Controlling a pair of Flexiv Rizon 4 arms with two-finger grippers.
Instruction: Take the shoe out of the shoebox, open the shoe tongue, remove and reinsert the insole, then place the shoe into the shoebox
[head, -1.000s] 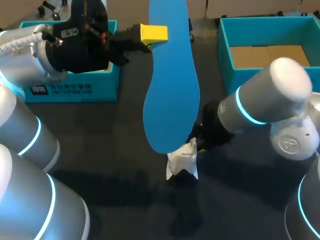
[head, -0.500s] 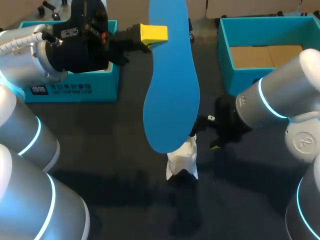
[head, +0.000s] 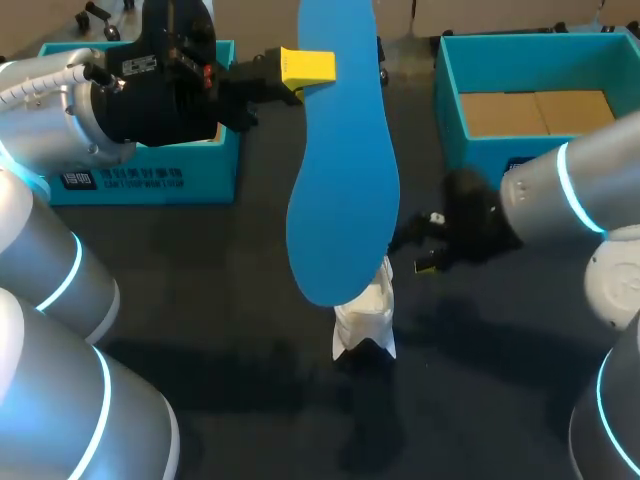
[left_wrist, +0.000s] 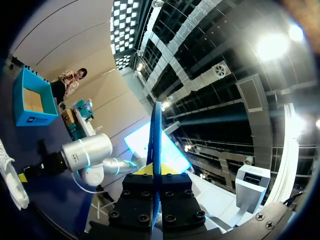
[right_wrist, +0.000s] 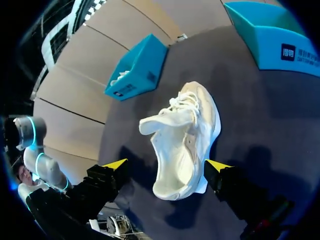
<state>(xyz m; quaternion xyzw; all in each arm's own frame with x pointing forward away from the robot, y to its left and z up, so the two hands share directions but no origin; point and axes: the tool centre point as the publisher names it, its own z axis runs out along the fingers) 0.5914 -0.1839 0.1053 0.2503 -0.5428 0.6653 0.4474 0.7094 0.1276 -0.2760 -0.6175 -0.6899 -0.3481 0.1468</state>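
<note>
The table (head: 200, 300) is dark and matte — nearly black, with soft shadows lying across it. In the right wrist view, crumpled white paper (right_wrist: 121, 77) shows inside the left box (right_wrist: 145, 62), well across the table. Brown cardboard (head: 540, 112) lines the floor of the right box (head: 448, 100) — two panels side by side.

Robotics lab: ring-lit grey left arm (head: 50, 120) and right arm (head: 570, 200) over a dark table (head: 230, 390), teal shoebox (head: 480, 152).

Dark matte tabletop (head: 200, 300), evenly lit; soft blurry shadows on it twd mid & near side.
</note>
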